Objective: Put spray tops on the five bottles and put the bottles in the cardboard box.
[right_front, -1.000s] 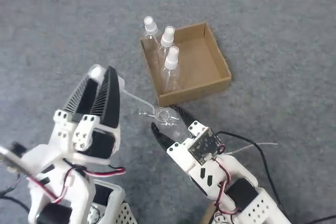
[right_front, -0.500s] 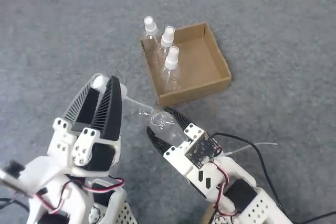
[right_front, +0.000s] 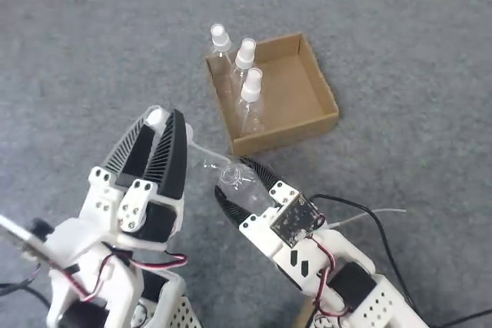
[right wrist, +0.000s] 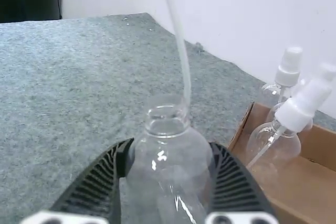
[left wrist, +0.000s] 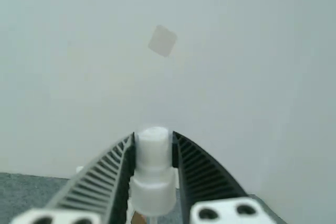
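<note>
No words, numbers, labels or signs can be read in any view. In the lower middle of the high view, a small dark circuit board (right_front: pixel 296 219) on the right arm (right_front: pixel 342 270) carries tiny pale marks, too small to make out.

The left gripper (right_front: pixel 164 119), raised at near left, pinched a spray top (left wrist: pixel 153 163); the right gripper (right_front: pixel 229 177), near centre, clasped a bottle (right wrist: pixel 167 156).
</note>
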{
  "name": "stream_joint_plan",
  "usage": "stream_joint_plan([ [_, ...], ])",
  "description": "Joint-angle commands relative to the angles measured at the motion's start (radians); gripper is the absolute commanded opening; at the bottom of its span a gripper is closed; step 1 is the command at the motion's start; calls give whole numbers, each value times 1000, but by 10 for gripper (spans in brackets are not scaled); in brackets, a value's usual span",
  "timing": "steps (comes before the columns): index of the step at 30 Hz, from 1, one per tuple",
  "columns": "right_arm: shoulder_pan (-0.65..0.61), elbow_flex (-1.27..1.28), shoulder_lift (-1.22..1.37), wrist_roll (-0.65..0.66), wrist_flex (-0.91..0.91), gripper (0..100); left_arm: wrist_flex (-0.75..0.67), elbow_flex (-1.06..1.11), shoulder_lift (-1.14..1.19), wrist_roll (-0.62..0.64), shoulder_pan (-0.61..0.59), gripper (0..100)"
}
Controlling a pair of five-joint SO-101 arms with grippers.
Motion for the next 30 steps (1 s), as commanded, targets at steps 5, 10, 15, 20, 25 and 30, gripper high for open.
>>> stream_joint_plan([
  [5,-7,20,-21,17,-19,62,18,-8,-18,-29,5,11],
  [10,-7,20,-21,17,-16,62,12,-18,-20,-29,-2,11],
  [15,-7,20,-21,17,-15,62,17,-127,-20,-31,3,11],
  [20,-5,20,-21,17,-18,62,18,-163,-20,-26,5,11],
  [25,-5,20,-21,17,-18,62,81,-166,-20,-26,6,11],
  [30,-5,20,-21,17,-18,62,138,-159,-20,-26,6,11],
])
